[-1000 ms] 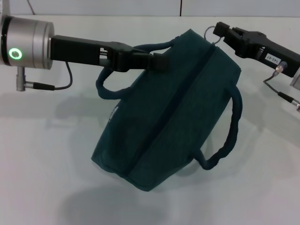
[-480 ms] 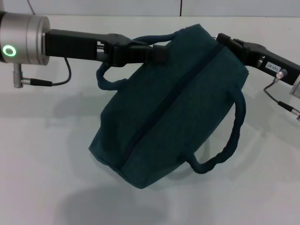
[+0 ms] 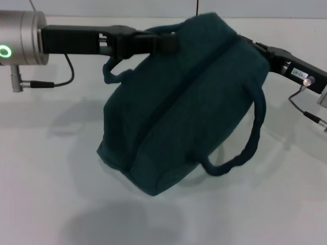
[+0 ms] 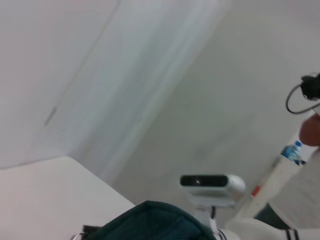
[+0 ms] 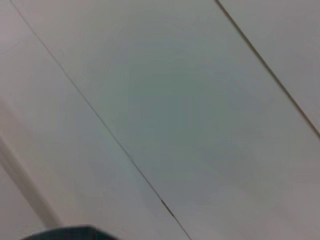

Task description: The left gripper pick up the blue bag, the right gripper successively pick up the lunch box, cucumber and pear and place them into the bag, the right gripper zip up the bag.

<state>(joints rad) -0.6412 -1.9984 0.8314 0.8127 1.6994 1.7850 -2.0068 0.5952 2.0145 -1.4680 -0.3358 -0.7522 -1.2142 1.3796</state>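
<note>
Reaching in level from nine o'clock, left gripper (image 3: 162, 43) clamped on the fabric beside one handle (image 3: 115, 69) of the blue bag (image 3: 179, 102), holding it up tilted over the white table (image 3: 46, 173). At two o'clock, right gripper (image 3: 244, 43) pressed against the bag's upper end; its fingers are closed; cannot tell whether they are beginning to open. Other handle (image 3: 245, 138) dangling toward four o'clock. Zipper line closed along the top; contents hidden. Pale wall behind.
</note>
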